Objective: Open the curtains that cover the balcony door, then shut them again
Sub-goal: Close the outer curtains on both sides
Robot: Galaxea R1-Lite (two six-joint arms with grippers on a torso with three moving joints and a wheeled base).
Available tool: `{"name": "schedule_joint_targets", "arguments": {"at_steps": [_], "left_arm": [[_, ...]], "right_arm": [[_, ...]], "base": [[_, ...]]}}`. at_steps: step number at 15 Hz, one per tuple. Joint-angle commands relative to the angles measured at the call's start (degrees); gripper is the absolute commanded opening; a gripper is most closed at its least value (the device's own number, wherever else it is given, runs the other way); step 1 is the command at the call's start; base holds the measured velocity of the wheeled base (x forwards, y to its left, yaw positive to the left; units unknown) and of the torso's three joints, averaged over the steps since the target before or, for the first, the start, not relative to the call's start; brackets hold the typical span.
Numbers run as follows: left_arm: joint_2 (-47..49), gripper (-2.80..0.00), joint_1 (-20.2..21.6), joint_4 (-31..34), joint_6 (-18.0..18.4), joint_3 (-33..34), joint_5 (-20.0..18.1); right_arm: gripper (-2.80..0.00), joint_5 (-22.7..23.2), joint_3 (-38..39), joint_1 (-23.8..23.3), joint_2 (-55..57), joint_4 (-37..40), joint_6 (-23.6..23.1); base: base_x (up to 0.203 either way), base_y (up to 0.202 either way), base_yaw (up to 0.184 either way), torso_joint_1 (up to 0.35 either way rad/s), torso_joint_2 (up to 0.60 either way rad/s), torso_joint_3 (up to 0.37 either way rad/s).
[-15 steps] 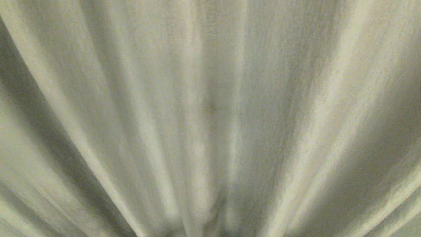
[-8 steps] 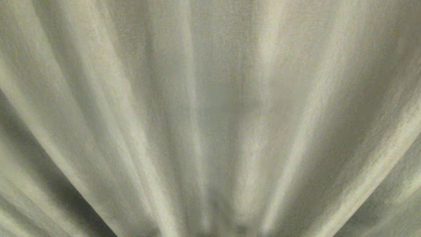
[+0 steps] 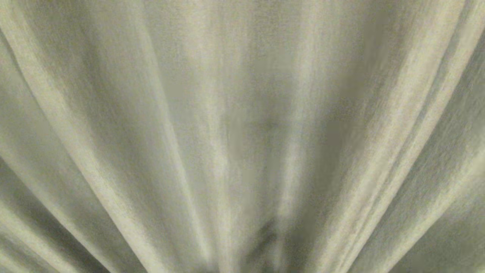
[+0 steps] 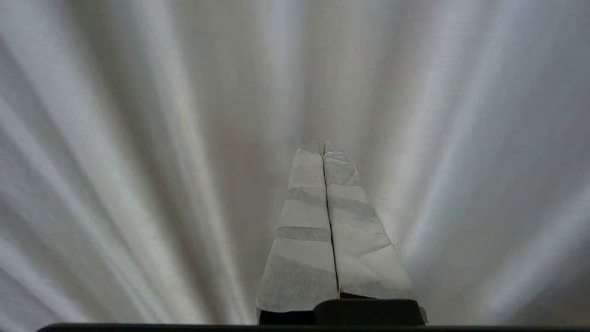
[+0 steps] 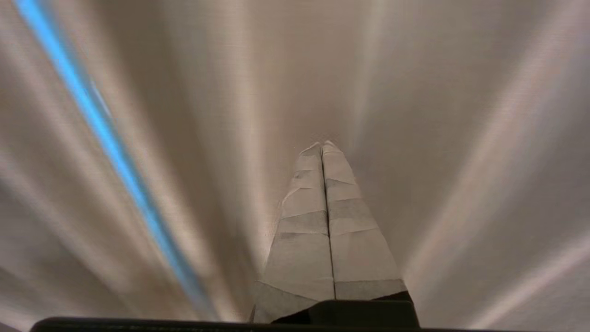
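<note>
The curtains fill the whole head view as beige-grey pleated cloth seen very close. Neither arm shows there. In the left wrist view my left gripper, its fingers wrapped in white tape, is shut with nothing between them, pointing at pale folds of the curtains. In the right wrist view my right gripper is likewise shut and empty, facing the curtains. I cannot tell whether either tip touches the cloth. The balcony door is hidden behind the fabric.
A narrow bright blue streak runs slantwise between two folds in the right wrist view. Cloth fills everything else in all three views.
The folds in the head view have shifted sideways across the picture from frame to frame, so the camera or the cloth has moved. No arm enters the head view.
</note>
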Motion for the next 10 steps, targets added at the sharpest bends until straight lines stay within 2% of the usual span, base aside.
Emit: {"name": "schedule_joint_targets", "arguments": {"at_steps": [1, 10], "left_arm": [[-0.1, -2.8, 0.0, 0.0, 0.0, 0.0, 0.0], [-0.1, -2.8, 0.0, 0.0, 0.2, 0.0, 0.1]], "right_arm": [[-2.8, 0.0, 0.0, 0.0, 0.0, 0.0, 0.0], [-2.8, 0.0, 0.0, 0.0, 0.0, 0.0, 0.0]], "base": [[0.0, -0.194, 0.002, -0.001, 0.0, 0.002], [0.0, -0.191, 0.003, 0.002, 0.0, 0.003]]}}
